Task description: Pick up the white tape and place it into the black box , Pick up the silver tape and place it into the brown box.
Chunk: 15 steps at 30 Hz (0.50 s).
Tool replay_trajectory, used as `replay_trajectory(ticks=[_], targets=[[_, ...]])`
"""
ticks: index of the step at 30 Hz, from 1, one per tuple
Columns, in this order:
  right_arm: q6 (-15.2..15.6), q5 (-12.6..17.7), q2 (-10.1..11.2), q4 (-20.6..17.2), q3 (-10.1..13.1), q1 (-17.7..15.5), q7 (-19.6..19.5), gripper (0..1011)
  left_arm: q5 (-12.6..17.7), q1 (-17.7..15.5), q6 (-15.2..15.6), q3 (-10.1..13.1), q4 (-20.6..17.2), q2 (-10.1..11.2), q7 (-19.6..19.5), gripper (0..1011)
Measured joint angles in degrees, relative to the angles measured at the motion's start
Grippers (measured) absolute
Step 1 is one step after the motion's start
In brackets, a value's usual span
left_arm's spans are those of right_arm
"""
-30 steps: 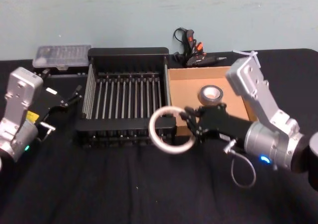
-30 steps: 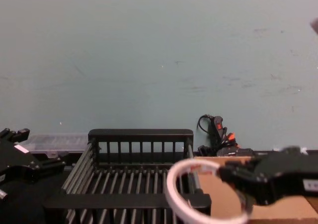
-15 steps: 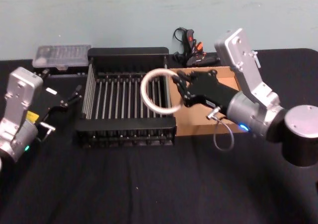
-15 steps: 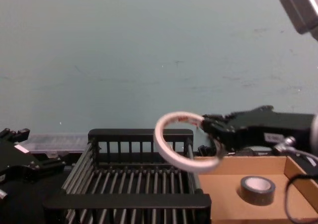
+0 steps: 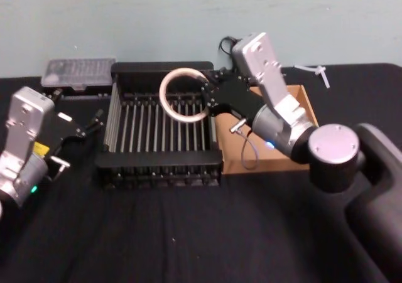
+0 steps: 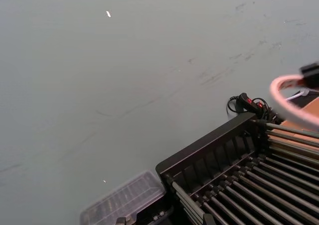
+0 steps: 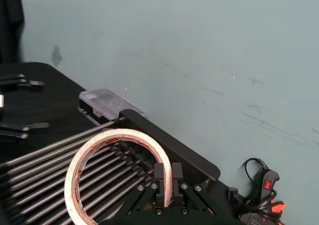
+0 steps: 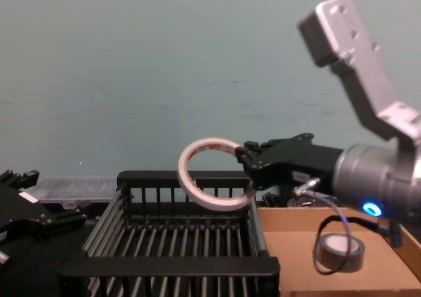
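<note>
- Right hand point(image 5: 206, 100) pinching rim of white tape point(image 5: 182, 95), held in air above black box point(image 5: 160, 66), near its far right corner.
- Silver tape point(image 8: 339, 251) lying in brown box point(image 8: 299, 261).
- Left hand point(image 5: 94, 121) parked above table point(image 5: 188, 233) beside black box, fingers spread.

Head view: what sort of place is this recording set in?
Probably a lab or workshop bench set up for robot sorting trials: a table draped in black cloth against a plain pale wall, a black box beside a brown box, and a glue gun and a clear parts case at the back.
</note>
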Motion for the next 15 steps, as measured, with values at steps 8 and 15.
replay_trajectory(ticks=[8, 15], targets=[[-4.6, -3.9, -4.2, 10.3, -1.2, 4.0, -2.3, 93, 0.0, 0.0, 0.0, 0.0, 0.0, 0.0, 0.0, 1001], [-6.0, -5.5, -6.6, 16.2, -1.1, 5.9, -2.9, 93, 0.0, 0.0, 0.0, 0.0, 0.0, 0.0, 0.0, 1001]])
